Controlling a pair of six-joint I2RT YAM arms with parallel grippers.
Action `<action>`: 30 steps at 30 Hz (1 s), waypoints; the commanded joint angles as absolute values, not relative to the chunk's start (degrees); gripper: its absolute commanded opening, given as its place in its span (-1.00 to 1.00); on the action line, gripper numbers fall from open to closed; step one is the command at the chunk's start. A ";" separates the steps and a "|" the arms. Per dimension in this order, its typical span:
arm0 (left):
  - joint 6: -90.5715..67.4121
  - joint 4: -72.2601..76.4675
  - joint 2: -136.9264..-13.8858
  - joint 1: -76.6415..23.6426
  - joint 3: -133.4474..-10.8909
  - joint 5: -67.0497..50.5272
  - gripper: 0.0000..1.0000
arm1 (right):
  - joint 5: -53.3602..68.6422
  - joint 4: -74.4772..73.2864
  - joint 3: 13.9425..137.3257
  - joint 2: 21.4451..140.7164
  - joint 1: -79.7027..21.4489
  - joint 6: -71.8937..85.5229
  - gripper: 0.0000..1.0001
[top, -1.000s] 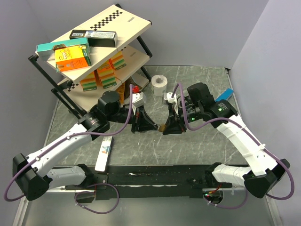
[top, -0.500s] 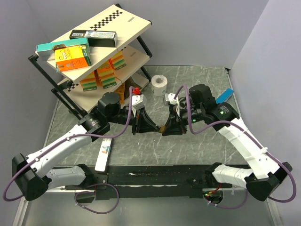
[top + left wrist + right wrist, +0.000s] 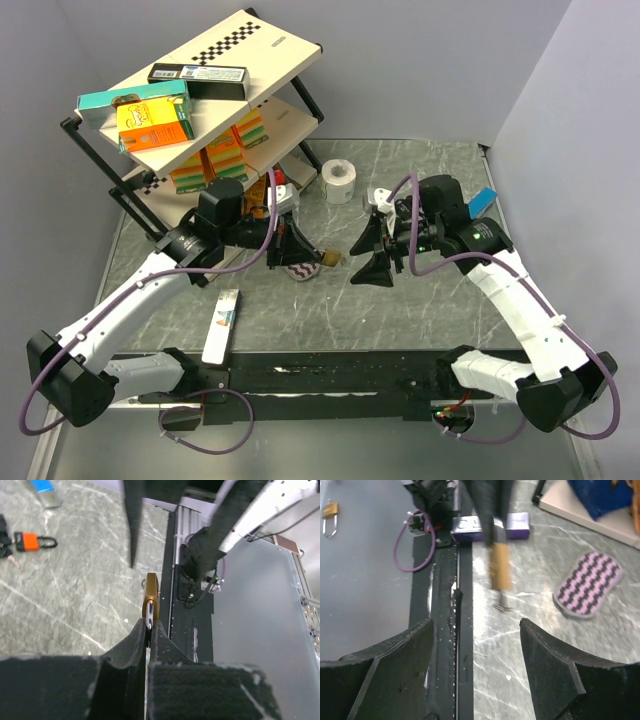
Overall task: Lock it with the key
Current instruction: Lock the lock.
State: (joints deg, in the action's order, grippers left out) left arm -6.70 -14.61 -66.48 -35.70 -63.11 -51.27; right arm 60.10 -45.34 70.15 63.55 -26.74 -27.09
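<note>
A brass padlock point(image 3: 329, 257) is pinched by its shackle end in my left gripper point(image 3: 312, 257), which is shut on it. The left wrist view shows the padlock point(image 3: 151, 599) edge-on beyond my left gripper point(image 3: 148, 625). From the right wrist it hangs as a blurred brass body point(image 3: 499, 565) with the key point(image 3: 501, 604) sticking out of its lower end. My right gripper point(image 3: 372, 252) stands open a short way right of the padlock, touching nothing. Nothing lies between the spread fingers of the right gripper point(image 3: 476, 622).
A tilted shelf rack point(image 3: 200, 100) with boxes fills the back left. A tape roll point(image 3: 340, 180) stands behind the grippers. A striped purple pad point(image 3: 587, 582) lies under the left gripper, a white bar point(image 3: 222, 325) near the front. An orange padlock point(image 3: 31, 541) with keys lies on the table.
My right gripper has opened, let go of the key and drawn back to the right. My left arm has swung left and back, carrying the padlock with the key in it.
</note>
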 commanded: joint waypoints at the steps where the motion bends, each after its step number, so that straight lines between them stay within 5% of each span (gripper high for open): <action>1: -3.43 -13.89 -65.57 -35.95 -66.36 -55.98 -0.98 | 61.70 -44.74 70.49 63.63 -24.96 -28.57 0.49; 20: -4.04 -12.39 -67.06 -37.18 -65.39 -57.66 -0.98 | 66.80 -41.04 72.42 67.50 -25.84 -22.32 0.18; 27: -3.96 -12.56 -67.06 -37.18 -65.22 -57.31 -0.98 | 66.27 -44.38 72.60 69.08 -26.10 -25.49 -0.26; 30: -3.78 -12.48 -66.97 -37.09 -64.87 -56.87 -0.98 | 66.53 -44.56 72.42 69.00 -26.10 -26.02 -0.27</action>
State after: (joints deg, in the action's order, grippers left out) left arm -4.93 -15.33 -67.40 -36.95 -63.99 -55.53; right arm 64.49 -44.16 70.30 68.82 -25.74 -23.92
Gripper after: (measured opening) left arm 0.042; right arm 0.371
